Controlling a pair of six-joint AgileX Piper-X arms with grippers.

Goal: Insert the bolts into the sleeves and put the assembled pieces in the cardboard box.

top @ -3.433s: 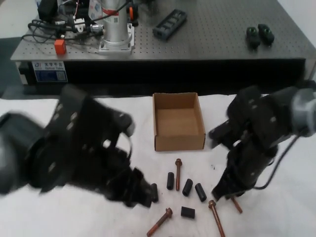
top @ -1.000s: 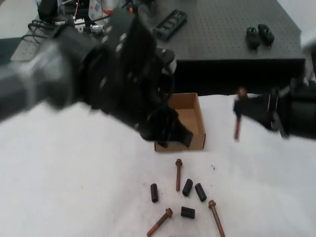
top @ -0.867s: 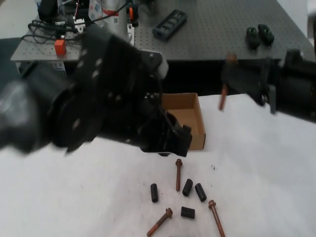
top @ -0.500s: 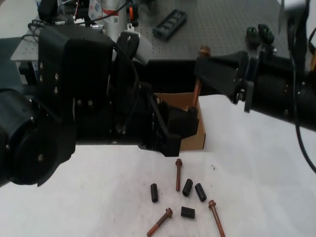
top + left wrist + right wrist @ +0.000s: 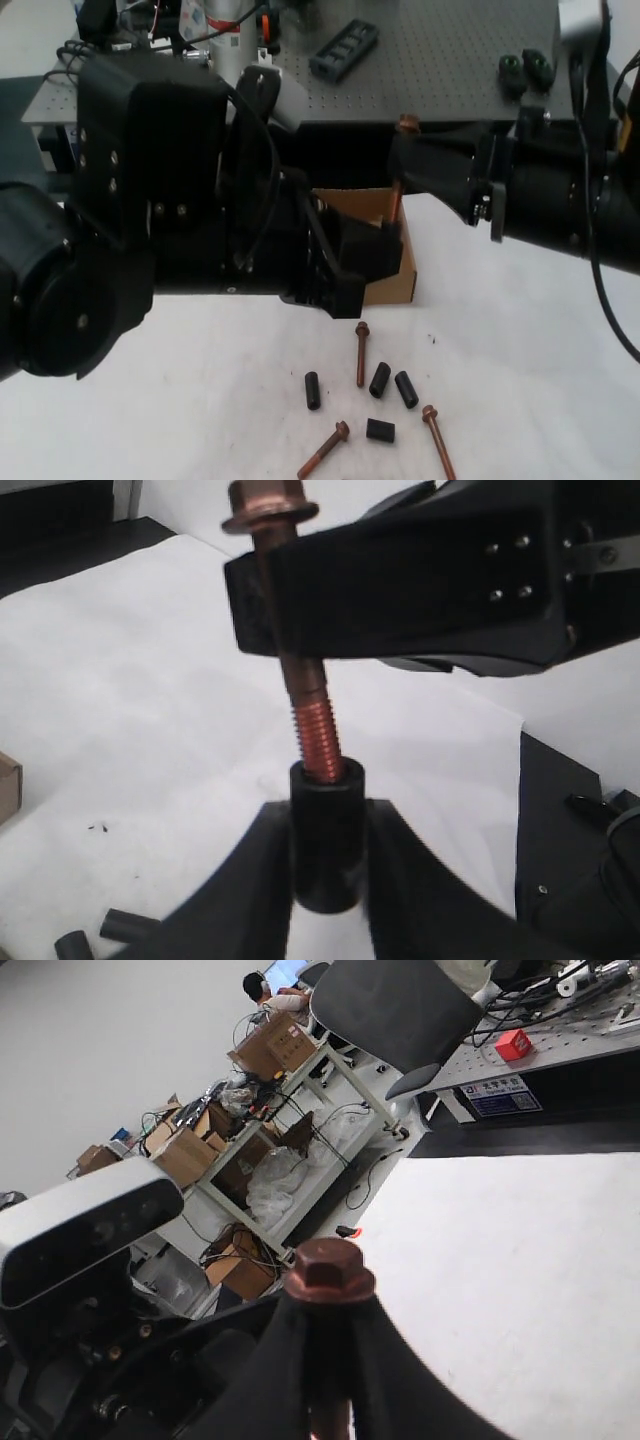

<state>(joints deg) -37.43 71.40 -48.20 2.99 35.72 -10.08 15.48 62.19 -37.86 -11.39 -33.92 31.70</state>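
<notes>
My left gripper (image 5: 326, 832) is shut on a black sleeve (image 5: 326, 845), held upright. My right gripper (image 5: 285, 595) is shut on a copper bolt (image 5: 300, 695) just below its hex head. The bolt's threaded tip sits in the sleeve's open end. In the high view both grippers meet above the cardboard box (image 5: 398, 287), with the bolt (image 5: 400, 175) standing over the left gripper (image 5: 372, 248). The right wrist view looks down on the bolt head (image 5: 328, 1270) between my right gripper (image 5: 325, 1360). Loose bolts (image 5: 361, 353) and sleeves (image 5: 379, 379) lie on the white cloth.
Three more bolts (image 5: 323, 450) (image 5: 438, 441) and several sleeves (image 5: 312, 390) lie on the cloth in front of the box. A metal breadboard bench (image 5: 440, 60) with a black tray (image 5: 343, 48) and cables stands behind. The left arm hides much of the cloth's left side.
Both arms rose from the cloth with a sleeve and a bolt and came together above the box. In the last half second the bolt came down a little toward the sleeve.
</notes>
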